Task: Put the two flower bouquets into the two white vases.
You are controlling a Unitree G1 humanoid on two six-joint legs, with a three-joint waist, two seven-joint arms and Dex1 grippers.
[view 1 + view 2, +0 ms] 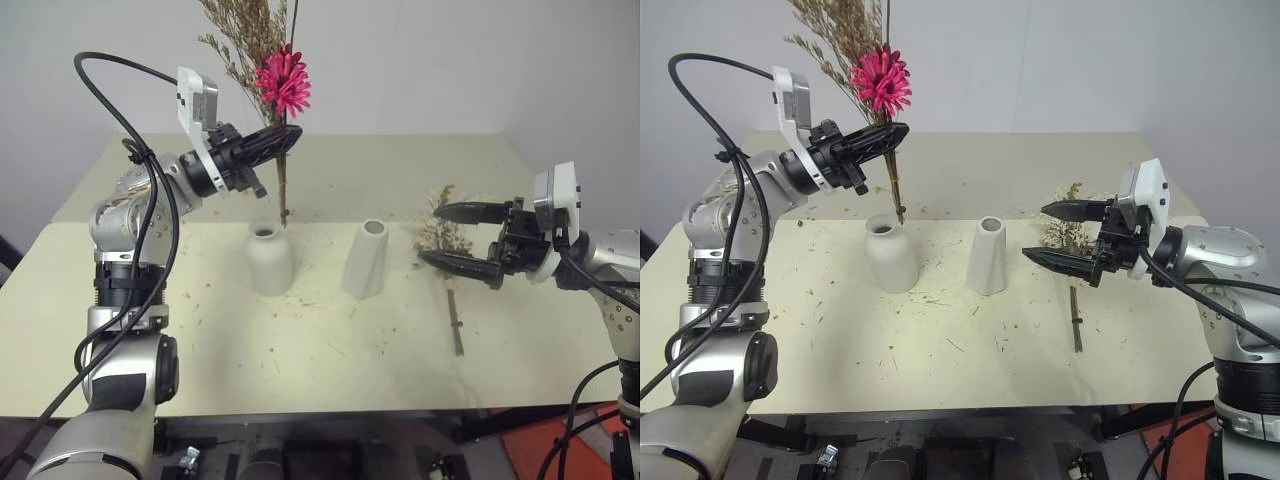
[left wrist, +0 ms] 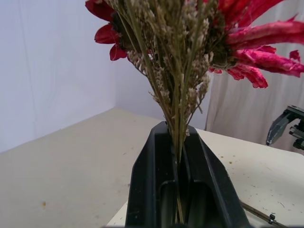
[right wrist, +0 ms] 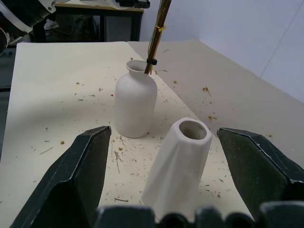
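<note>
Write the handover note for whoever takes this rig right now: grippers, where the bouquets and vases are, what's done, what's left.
Left gripper: shut on the pink-daisy bouquet, held upright in the air, stem ends hanging just behind the round vase, not yet in it.
Right gripper: open, empty, pointing toward the tall vase.
The cream bouquet lies on the table beyond the right gripper, to the right of the tall vase.
Both vases stand upright and empty.
Done: first bouquet picked up.
Left: lower it into a vase, then pick up and place the cream bouquet in the other.
</note>
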